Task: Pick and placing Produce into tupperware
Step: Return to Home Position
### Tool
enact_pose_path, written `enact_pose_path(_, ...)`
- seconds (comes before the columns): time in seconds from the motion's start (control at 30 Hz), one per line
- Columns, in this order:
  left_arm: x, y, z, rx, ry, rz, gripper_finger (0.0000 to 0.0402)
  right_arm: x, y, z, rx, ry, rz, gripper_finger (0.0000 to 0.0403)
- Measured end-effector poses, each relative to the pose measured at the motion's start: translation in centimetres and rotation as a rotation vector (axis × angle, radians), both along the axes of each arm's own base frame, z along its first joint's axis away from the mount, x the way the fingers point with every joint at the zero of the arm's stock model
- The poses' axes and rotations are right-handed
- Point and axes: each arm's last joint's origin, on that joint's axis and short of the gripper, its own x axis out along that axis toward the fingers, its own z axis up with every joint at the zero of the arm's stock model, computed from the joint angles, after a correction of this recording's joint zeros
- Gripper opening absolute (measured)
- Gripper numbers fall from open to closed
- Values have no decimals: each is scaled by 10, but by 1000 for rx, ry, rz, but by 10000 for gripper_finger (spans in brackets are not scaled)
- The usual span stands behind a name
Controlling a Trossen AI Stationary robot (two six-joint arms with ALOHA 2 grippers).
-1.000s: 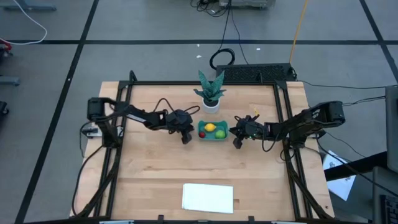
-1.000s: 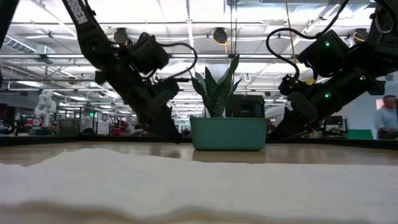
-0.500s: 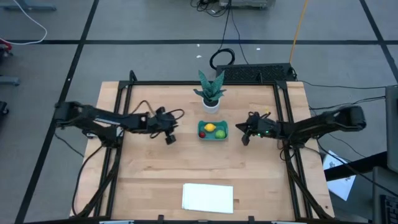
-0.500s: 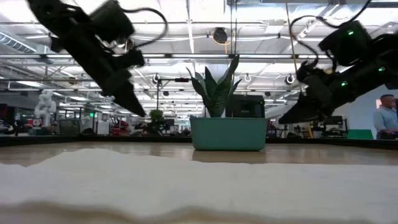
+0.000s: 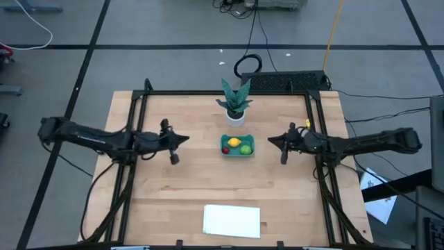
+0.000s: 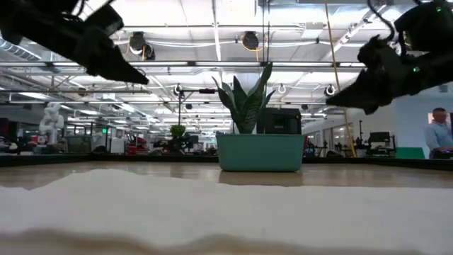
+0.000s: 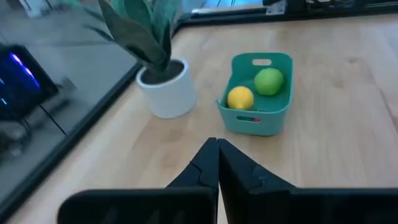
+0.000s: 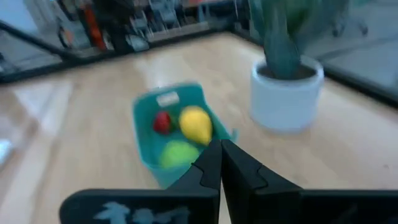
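Observation:
The teal tupperware [image 5: 237,146] stands on the wooden table, just on the near side of the potted plant. In it lie the produce: a lime-green fruit [image 7: 269,81], a yellow one [image 7: 240,98] and a small red one [image 8: 162,122]. My left gripper [image 5: 184,139] hovers shut to the left of the tupperware, well above the table, with nothing in it. My right gripper [image 5: 271,143] hovers shut to its right, also with nothing in it. Both point toward the tupperware and slant slightly down.
A white pot with a green plant [image 5: 234,104] stands just beyond the tupperware. A flat white sheet [image 5: 232,220] lies near the table's front edge. Black frame rails [image 5: 135,125] run along the table's left and right sides.
Both grippers have drawn back from the tupperware and risen, the left toward the table's left edge, the right toward its right edge. Both have tipped from steeply down to nearly level. The tupperware and the fruits have stayed where they were.

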Motion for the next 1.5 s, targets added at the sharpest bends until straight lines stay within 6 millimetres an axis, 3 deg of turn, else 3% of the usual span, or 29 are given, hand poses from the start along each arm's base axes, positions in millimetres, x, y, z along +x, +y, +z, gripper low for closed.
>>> enact_pose_path(0.27,-27,-11,3,88,-153,-51,1,-15,4,12,-30,-74,35,0)
enact_pose_path(0.5,-47,-9,2,172,-299,-178,0,-27,6,23,-124,-168,116,0)
enact_pose_path(0.7,-60,-2,1,171,-388,-164,0,-32,8,31,-165,-250,204,0)
enact_pose_path(1.5,-84,3,-5,141,-416,-138,0,-43,9,29,-99,-273,200,0)
